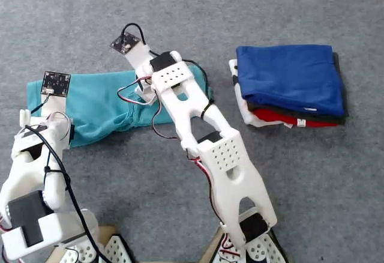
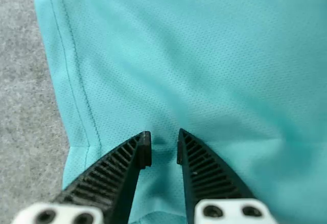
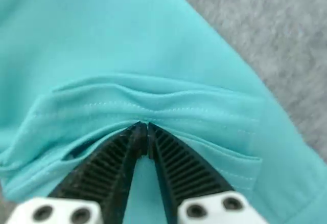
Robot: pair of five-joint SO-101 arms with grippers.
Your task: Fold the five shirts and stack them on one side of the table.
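Clamps right gripper (image 3: 143,132) together on a bunched fold of teal shirt (image 1: 99,104); holds left gripper (image 2: 163,147) slightly apart, tips on its smooth mesh. Lies crumpled lengthwise on grey felt table (image 1: 336,179), well apart from blue-topped folded stack (image 1: 291,86).

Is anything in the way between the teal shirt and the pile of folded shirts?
Nothing visible. Bare grey table lies between the teal shirt and the stack. The right gripper pinches the shirt's fold.

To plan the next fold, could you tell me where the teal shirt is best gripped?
Likely the teal shirt by its stitched hem, coming from above at the edge beside the grey table: the doubled cloth there lies flat and offers a firm lip.
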